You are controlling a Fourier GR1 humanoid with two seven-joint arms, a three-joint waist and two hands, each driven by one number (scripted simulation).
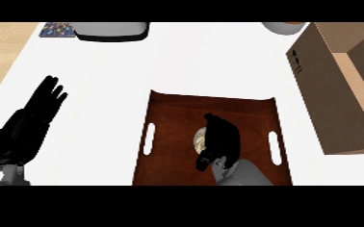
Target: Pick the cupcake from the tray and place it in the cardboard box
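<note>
White counter filled most of the head view, with a brown wooden tray (pixel 177 125) lying on it near the lower edge and a cardboard box (pixel 323 91) standing off to the right. Over the tray's middle was the right hand (pixel 222 139), fingers curled down round the cupcake (pixel 201 139), of which only a pale sliver showed just left of the palm. Whether the cupcake had left the tray floor could not be told.

A cupcake is probably light, with soft frosting above and a thin paper wrapper below, so it would crush or smear easily. The lower sides of the wrapper looked the safest place to hold, keeping the fingers off the top and the cake upright.

From that hand, the box lay up and to the right, well apart. At the far left rested the left hand (pixel 35 118), fingers straight, holding nothing.
</note>
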